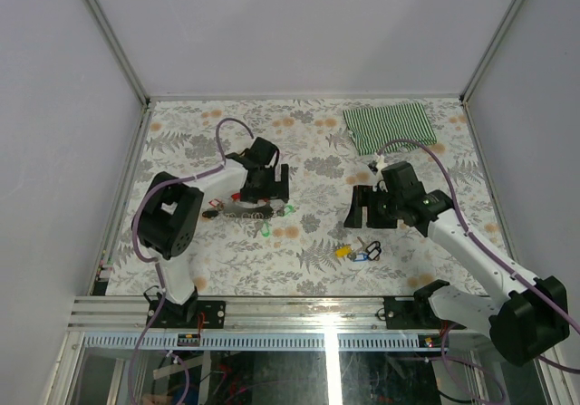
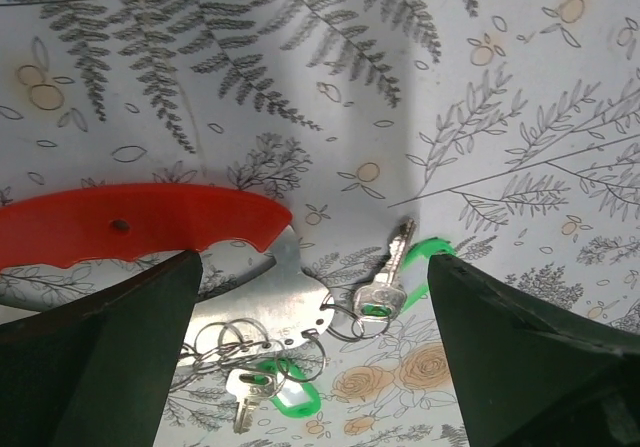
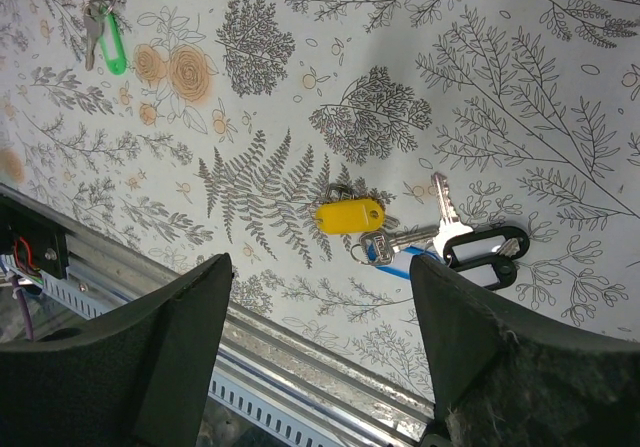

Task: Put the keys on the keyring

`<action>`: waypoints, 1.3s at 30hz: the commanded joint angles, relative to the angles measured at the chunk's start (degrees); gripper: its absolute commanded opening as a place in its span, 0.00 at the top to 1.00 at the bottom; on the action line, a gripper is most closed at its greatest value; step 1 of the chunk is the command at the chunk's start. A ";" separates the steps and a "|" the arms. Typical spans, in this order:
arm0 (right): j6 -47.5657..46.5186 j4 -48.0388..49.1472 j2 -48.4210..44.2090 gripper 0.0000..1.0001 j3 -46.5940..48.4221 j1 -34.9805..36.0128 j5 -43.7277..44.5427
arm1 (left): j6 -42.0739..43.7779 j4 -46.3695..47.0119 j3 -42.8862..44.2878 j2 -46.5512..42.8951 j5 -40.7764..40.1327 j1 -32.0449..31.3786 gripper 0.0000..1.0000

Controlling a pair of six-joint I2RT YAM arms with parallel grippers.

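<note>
Keys (image 3: 385, 229), yellow- and blue-tagged, bunched on the desk (image 3: 520, 87) just ahead of the right gripper (image 3: 320, 307), long axis running across its spread, empty jaws. Keyring (image 2: 130, 222), red clip, lies beneath the left gripper (image 2: 315, 352), likewise spread and empty.

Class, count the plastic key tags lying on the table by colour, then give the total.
Green tags: 2
Yellow tag: 1
Blue tag: 1
Black tags: 2
Total: 6
</note>
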 commanded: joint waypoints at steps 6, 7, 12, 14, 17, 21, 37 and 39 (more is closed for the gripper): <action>-0.47 0.97 -2.07 0.21 -0.41 0.49 -1.93 | -4.66 4.62 -1.15 1.54 1.30 -7.43 0.00; -0.30 1.01 -2.22 0.21 -0.41 0.48 -2.05 | -5.37 4.97 -1.13 2.08 1.50 -8.39 0.00; -0.22 0.41 -3.08 0.21 -0.32 0.52 -1.30 | -7.30 7.78 -0.71 3.36 4.09 -11.16 0.00; -0.04 0.27 -3.53 0.20 -0.55 0.46 -0.56 | -7.38 8.10 0.88 3.73 4.59 -12.16 0.00; 1.25 0.81 -4.89 0.20 -1.36 0.46 0.71 | -7.01 8.28 3.87 4.52 5.76 -13.42 0.00; 3.09 1.84 -6.36 0.20 -2.69 0.51 2.07 | -4.56 7.05 7.65 4.18 4.93 -13.73 0.00; 3.09 3.51 -3.73 0.23 -1.12 0.52 1.45 | 1.07 -0.90 -3.29 -18.51 -11.49 -8.98 0.01; 2.89 3.77 -3.09 0.24 -1.15 0.48 0.80 | 0.45 -1.20 -6.21 -20.53 -11.37 -6.98 0.02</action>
